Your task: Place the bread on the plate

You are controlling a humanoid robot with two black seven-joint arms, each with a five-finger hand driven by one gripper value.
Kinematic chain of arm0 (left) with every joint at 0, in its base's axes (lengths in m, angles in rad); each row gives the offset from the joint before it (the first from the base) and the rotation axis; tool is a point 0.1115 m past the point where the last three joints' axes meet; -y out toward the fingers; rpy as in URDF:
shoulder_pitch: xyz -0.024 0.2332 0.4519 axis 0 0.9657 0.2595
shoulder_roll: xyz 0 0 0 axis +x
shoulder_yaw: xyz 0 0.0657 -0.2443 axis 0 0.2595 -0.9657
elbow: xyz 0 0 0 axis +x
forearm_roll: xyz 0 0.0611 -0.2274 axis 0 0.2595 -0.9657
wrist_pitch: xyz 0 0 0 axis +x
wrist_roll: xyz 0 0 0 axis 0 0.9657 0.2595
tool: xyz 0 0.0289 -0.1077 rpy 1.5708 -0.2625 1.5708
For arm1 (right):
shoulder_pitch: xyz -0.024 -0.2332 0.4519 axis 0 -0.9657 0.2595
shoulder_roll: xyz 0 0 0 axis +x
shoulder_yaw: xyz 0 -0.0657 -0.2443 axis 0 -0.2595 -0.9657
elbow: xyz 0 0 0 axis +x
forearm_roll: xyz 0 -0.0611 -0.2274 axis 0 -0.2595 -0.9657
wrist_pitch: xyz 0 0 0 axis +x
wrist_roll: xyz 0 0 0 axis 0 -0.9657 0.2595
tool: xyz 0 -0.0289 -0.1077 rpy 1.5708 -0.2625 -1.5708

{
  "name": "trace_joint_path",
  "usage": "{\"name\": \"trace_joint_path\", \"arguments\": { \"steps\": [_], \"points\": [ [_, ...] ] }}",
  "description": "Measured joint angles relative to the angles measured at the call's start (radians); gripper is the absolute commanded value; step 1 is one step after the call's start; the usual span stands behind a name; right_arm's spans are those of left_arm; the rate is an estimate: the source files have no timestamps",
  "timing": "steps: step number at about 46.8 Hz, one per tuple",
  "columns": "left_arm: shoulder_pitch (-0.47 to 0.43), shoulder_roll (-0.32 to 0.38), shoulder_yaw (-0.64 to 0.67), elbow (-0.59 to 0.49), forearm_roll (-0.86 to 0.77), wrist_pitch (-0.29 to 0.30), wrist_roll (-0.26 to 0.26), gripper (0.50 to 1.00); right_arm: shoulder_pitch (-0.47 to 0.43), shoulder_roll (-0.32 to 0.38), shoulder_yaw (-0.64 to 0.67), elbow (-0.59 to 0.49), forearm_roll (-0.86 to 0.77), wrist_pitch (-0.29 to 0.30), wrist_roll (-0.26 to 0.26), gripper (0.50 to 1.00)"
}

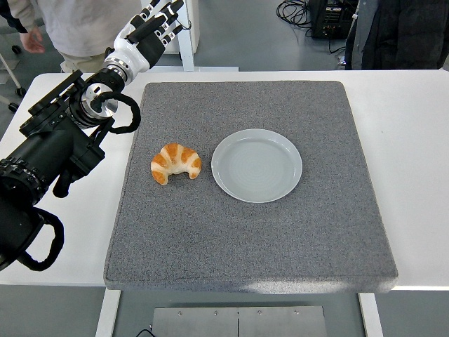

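1. Head view looks down over a white worktop point(421, 140) with a big grey felt mat point(245, 239) spread across its middle.
2. Sitting on the mat, left of centre, is the bread point(175, 163): a golden croissant with pale stripes, curved so that both tips point toward the near edge.
3. Just beside it on the right, with a thin strip of mat between them, lies the plate point(257, 165), round, pale grey-blue, and bare on top.
4. So the bread is on the mat and not on the plate, the two close but apart.
5. Coming in from the left edge is the black left arm point(49, 154), stretched diagonally up toward the far-left corner of the worktop.
6. Its left hand point(151, 24) is up beyond the worktop's far edge, white at the palm with black fingers point(168, 14) held out straight and spread, gripping nothing.
7. That hand is well apart from the bread, higher in the picture and off to the left of the mat.
8. Black cable loops point(126, 116) hang off the arm near the wrist, touching the mat's left edge in the picture.
9. A person point(70, 28) in a light top stands at the far-left side behind the worktop, one hand hanging down.
10. Another figure in dark clothing point(400, 35) shows at the top right.
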Motion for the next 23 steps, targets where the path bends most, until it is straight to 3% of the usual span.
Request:
{"name": "trace_joint_path", "arguments": {
  "steps": [23],
  "points": [
    [-0.001, 0.002, 0.006, -0.001, 0.001, -0.001, -0.001, 1.0, 0.0, 0.0, 0.0, 0.0, 0.0, 0.0, 0.0, 1.0]
  ]
}}
